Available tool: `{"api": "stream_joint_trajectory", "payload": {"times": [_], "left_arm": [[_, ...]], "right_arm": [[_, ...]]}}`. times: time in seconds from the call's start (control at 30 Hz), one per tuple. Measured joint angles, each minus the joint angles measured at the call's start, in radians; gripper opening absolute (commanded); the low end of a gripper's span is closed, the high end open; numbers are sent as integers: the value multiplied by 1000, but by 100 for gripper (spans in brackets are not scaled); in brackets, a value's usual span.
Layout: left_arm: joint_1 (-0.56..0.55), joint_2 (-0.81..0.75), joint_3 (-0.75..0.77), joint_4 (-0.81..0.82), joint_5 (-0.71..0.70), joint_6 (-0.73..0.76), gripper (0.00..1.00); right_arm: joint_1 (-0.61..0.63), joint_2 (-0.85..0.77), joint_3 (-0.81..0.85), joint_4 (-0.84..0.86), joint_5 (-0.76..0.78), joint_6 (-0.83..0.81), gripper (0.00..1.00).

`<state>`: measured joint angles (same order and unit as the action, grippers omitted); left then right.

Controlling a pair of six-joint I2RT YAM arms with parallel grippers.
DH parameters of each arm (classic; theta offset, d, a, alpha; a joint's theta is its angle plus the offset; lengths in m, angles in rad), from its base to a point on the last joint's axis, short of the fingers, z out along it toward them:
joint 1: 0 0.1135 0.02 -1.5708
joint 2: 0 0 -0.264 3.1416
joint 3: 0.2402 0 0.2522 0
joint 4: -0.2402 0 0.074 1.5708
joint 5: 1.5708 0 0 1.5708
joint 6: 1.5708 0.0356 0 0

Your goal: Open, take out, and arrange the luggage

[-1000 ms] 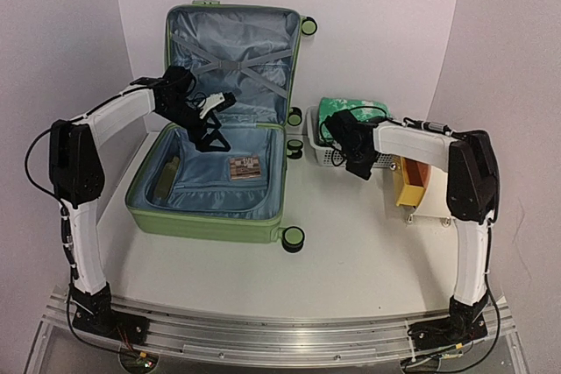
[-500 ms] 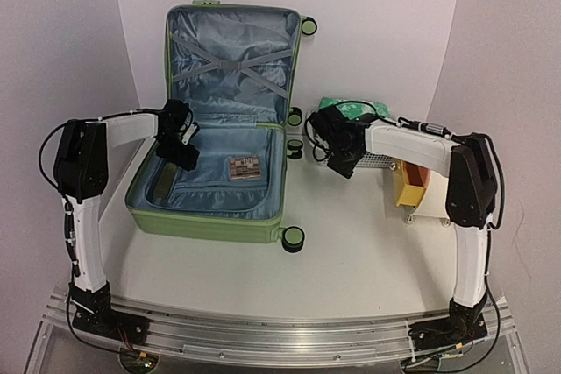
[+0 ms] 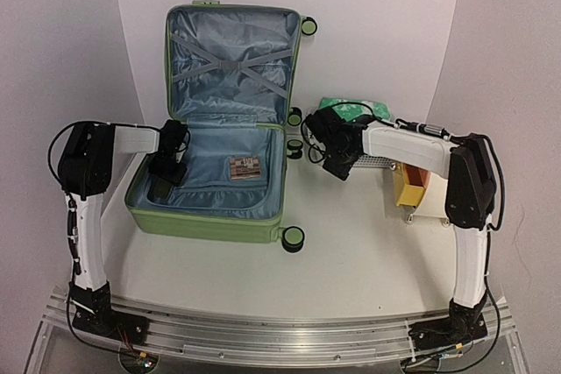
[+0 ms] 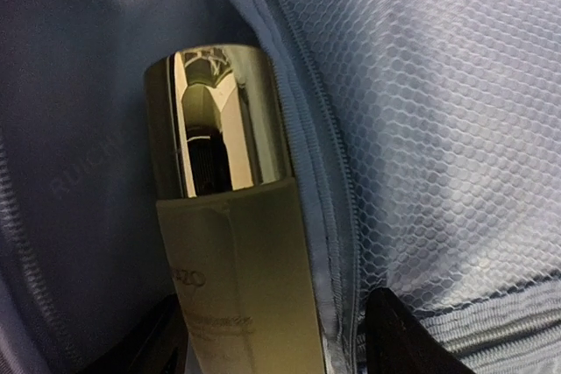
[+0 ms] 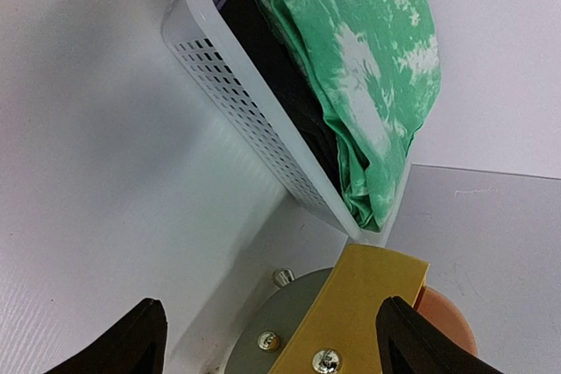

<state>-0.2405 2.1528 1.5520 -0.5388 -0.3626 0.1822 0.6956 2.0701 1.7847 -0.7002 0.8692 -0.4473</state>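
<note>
deep inside luggage (image 3: 210,225), left fingers (image 4: 396,346) straddling bottle (image 4: 230,216)

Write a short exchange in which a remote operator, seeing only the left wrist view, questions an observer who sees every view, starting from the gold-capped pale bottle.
Operator: I see only a gold-capped pale bottle against mesh lining. Where is it?
Observer: In the lower half of the open light-green hard-shell suitcase, by its left wall.
Operator: What is the right gripper doing?
Observer: The right gripper is open and empty, near the white plastic mesh basket that holds green-and-white cloth.
</note>
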Motion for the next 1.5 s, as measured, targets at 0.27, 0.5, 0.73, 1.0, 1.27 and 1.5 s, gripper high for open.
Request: {"api": "stream_joint_trajectory", "payload": {"times": [0.27,0.5,0.73,1.0,1.27,1.5], "left_arm": [[64,74,138,-134,198,-51,36],[88,90,178,-175,283,-86,0],[91,90,198,-196,351,-107,0],[91,21,208,-222,449,-105,0],[91,-136,213,-194,546,-91,0],[85,-147,183,-167,688,-12,0]], "right_arm": [[24,0,-2,1,-6,0,86],[33,0,-7,0,-6,12,87],[34,-14,-7,0,-17,49,87],[34,-30,38,6,-69,99,88],[34,-39,63,20,-120,129,88],[34,-51,93,221,-482,379,90]]}}
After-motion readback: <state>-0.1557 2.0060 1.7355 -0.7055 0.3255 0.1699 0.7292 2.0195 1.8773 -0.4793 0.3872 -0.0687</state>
